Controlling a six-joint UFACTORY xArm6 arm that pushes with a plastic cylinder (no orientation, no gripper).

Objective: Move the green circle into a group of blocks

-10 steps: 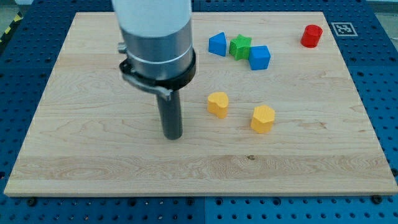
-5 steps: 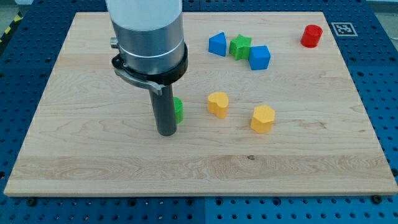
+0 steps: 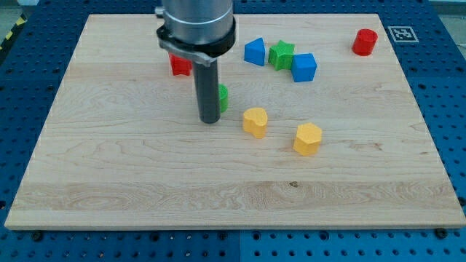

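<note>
Your tip [image 3: 210, 120] rests on the worktop [image 3: 109, 182] touching the green circle [image 3: 223, 97] just to its right, no claw on this rod, yellow blocks [image 3: 255, 121] further right.

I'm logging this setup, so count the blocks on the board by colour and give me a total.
Red: 2, one at the view's top right, one partly behind the arm.
Blue: 2.
Green: 2, a star and a block mostly hidden behind my tip.
Yellow: 2.
Total: 8 blocks.
</note>
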